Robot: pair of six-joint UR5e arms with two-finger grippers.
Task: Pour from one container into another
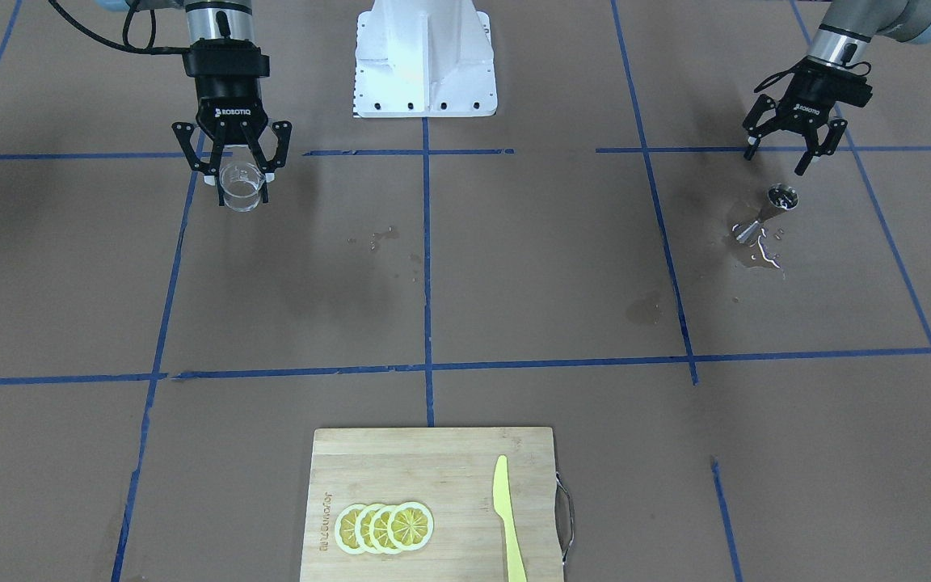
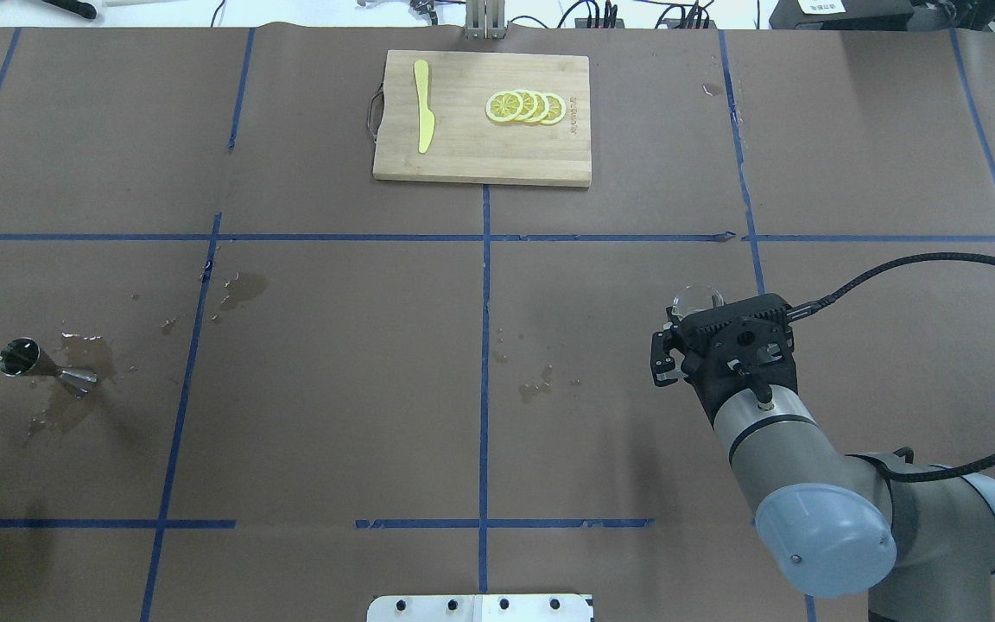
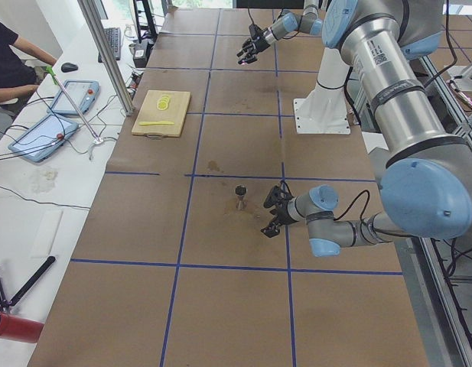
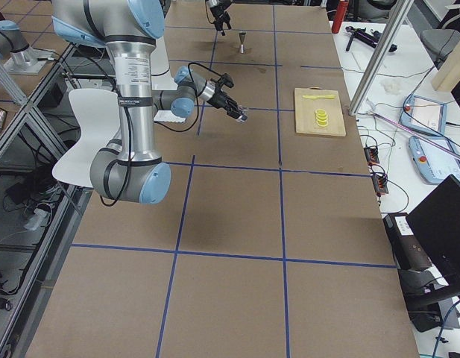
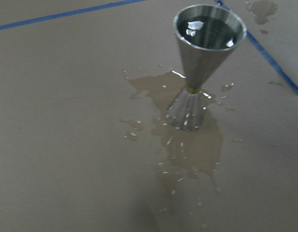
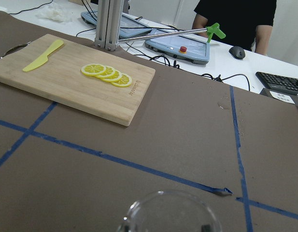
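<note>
1. Gripping the glass measuring cup (image 1: 241,190) by its sides, the right end effector (image 1: 239,174) is clenched on it. The cup is held mouth-up over the robot's right side of the counter (image 1: 554,267).
2. The steel jigger (image 1: 764,214) stands upright, well apart on the robot's left side. It sits in a puddle (image 5: 192,145), and its upper cone holds liquid.
3. The left end effector (image 1: 774,162) hovers near the jigger on the robot's side, fingers spread and grasping nothing.
4. Between cup and jigger lies a wide bare stretch of brown counter. Blue tape lines (image 1: 427,267) cross it, and small wet spots (image 1: 385,237) sit near the middle.
5. A cutting board (image 1: 449,469) carrying lemon slices (image 1: 385,527) and a yellow knife (image 1: 507,517) lies toward the edge opposite the robot, well apart from both arms.
6. "ROBOTIQ" reads on the right end effector's body; the board's burnt-in lettering is too small to read.
</note>
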